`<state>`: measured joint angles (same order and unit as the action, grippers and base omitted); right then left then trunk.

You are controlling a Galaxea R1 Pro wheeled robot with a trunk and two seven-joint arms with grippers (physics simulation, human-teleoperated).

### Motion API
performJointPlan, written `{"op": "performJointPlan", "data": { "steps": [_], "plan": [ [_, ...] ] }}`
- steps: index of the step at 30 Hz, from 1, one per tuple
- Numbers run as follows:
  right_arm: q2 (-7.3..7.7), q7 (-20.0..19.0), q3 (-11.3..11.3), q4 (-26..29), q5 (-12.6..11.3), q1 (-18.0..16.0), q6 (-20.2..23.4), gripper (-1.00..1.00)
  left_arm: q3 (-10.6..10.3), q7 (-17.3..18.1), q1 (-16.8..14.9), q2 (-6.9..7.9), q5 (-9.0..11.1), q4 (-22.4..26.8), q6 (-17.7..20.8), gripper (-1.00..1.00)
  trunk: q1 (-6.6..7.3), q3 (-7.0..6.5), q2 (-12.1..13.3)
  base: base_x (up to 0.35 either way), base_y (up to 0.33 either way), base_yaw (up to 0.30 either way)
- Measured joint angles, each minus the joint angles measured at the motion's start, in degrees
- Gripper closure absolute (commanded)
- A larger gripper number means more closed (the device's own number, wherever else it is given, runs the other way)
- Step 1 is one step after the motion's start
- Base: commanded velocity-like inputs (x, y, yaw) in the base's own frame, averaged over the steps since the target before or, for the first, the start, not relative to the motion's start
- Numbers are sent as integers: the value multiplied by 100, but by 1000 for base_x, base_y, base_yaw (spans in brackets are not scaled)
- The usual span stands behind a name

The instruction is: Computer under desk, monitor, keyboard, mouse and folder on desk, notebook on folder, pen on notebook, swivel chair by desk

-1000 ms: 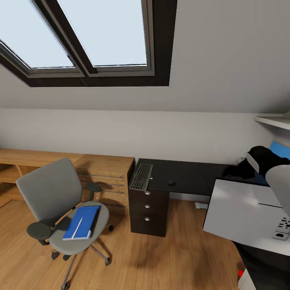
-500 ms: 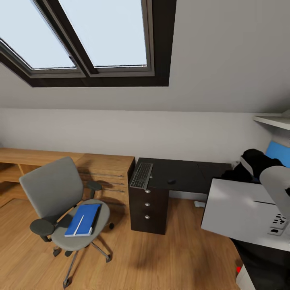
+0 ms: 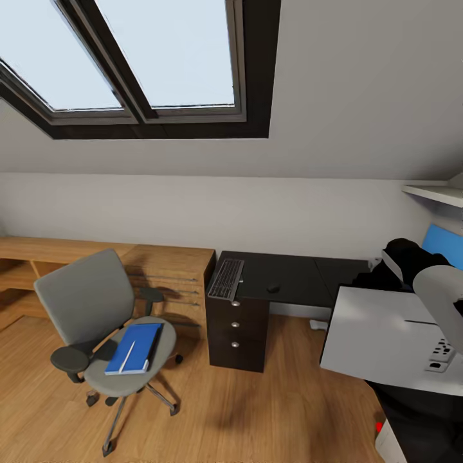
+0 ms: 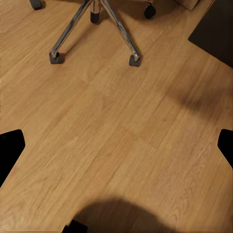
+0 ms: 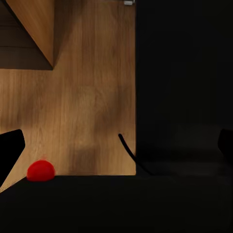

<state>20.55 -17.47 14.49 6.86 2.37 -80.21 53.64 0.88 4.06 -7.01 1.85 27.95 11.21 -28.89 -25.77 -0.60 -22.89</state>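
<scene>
The grey swivel chair (image 3: 90, 308) stands on the wood floor left of the desk (image 3: 292, 278), and its silver base (image 4: 92, 22) shows in the left wrist view. The blue folder (image 3: 135, 347) lies on the seat with the white pen (image 3: 127, 357) on top. A dark strip runs along the folder's right edge. The keyboard (image 3: 226, 280) and mouse (image 3: 274, 290) lie on the desk. The monitor (image 3: 386, 337) shows its white back at the right. Black surfaces, wood floor and a red dot (image 5: 41, 171) fill the right wrist view. My left gripper (image 4: 119, 145) hangs open over bare floor. My right gripper (image 5: 119, 148) is open.
A light wood cabinet (image 3: 170, 270) with bar handles stands between the chair and the desk's dark drawers (image 3: 236, 331). Skylights (image 3: 161, 58) sit in the sloped wall above. A white shelf (image 3: 437, 193) and a blue panel (image 3: 444, 247) are at the far right.
The whole head view has shifted a little, so the camera moved. Chair, desk and monitor keep their places relative to each other.
</scene>
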Motion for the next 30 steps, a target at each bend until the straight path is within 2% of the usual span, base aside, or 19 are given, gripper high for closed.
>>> {"op": "performJointPlan", "data": {
  "steps": [8,17,30],
  "plan": [
    [-20,0,4,0,1,13,-7,-100,0,0,0,0,1,1,0,-100,1,0,1,-23,-1,0],
    [-68,1,10,7,19,13,-8,-100,0,0,0,0,1,1,0,-100,0,0,1,-145,-55,0],
    [-65,1,86,48,50,14,-18,-100,0,0,1,-8,8,1,0,-100,1,0,1,-14,-6,0]
  ]
}}
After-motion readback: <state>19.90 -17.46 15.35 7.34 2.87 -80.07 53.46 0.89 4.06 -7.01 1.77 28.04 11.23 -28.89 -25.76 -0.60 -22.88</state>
